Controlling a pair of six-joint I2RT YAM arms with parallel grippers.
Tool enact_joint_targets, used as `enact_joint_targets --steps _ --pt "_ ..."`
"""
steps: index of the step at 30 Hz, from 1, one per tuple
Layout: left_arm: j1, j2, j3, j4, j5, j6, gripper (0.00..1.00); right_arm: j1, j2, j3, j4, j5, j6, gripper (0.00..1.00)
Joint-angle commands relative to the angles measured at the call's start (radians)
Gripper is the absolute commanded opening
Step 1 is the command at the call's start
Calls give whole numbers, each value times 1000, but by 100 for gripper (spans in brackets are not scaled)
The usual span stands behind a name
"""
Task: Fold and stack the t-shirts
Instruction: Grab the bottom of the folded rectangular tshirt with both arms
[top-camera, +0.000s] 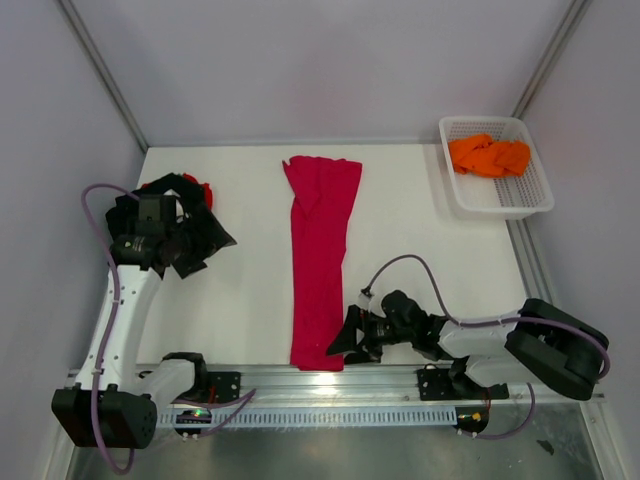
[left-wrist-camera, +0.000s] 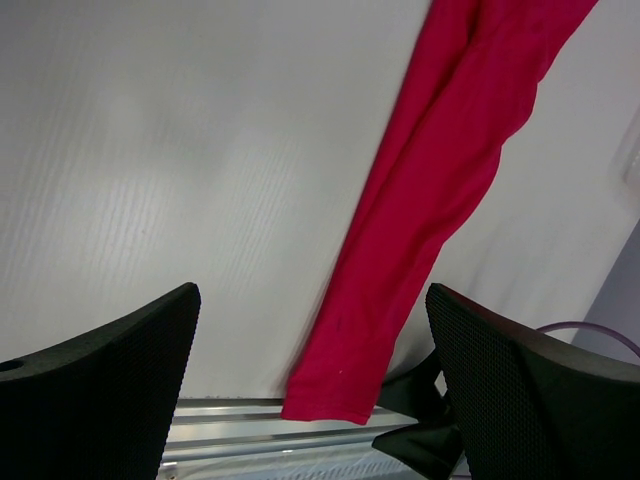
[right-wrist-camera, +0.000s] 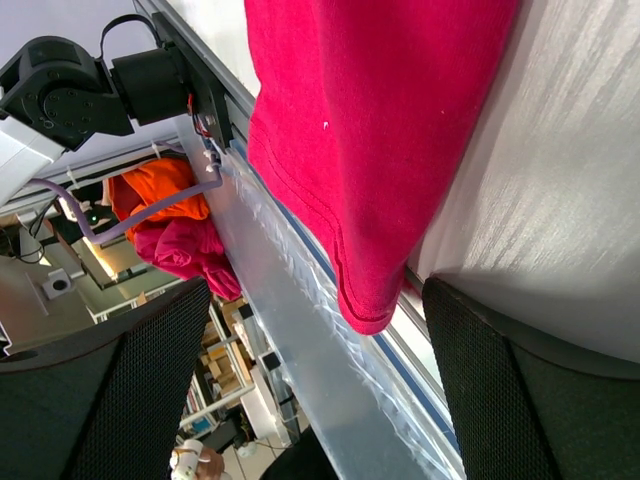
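Low at the near edge of the worktop (top-camera: 240, 300), the right claw (top-camera: 340, 338) lies with its jaws spread wide and a corner of cloth between them. Its tips sit at the near hem of a crimson t-shirt (top-camera: 320, 250). That hem lies at the metal rail (top-camera: 300, 380) along the worktop's front. The shirt is gathered into a long narrow strip and stretches away from the claw toward the far edge.

Farther back, well to the left of the strip, the left claw (top-camera: 205, 240) is also wide open but empty, facing the crimson cloth across bare worktop. Just beyond this claw a black t-shirt (top-camera: 165, 184) lies heaped, with a bit of red cloth (top-camera: 205, 190) showing at its far side.

Far beyond the right claw, in the far right corner, a white mesh basket (top-camera: 500, 208) holds a crumpled orange t-shirt (top-camera: 490, 155).
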Motion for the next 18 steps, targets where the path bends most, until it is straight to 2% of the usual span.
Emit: enact_joint_targets --steps 1,4,8,12,14,18 --pt "5 -4 27 4 -11 8 97 14 46 -8 -73 61 -47 90" --pt "3 -7 25 1 -18 10 97 24 66 -5 -62 53 -44 86" --pt "3 -12 21 -4 -31 8 97 33 87 -10 -42 42 -41 74" --pt "5 -27 2 1 -38 1 97 31 92 -22 -25 38 -40 57" --pt "5 -32 -11 5 -38 -2 97 34 94 -27 -19 35 -41 53" --pt "3 -47 -51 7 -25 -15 97 34 100 -30 -7 27 -44 38"
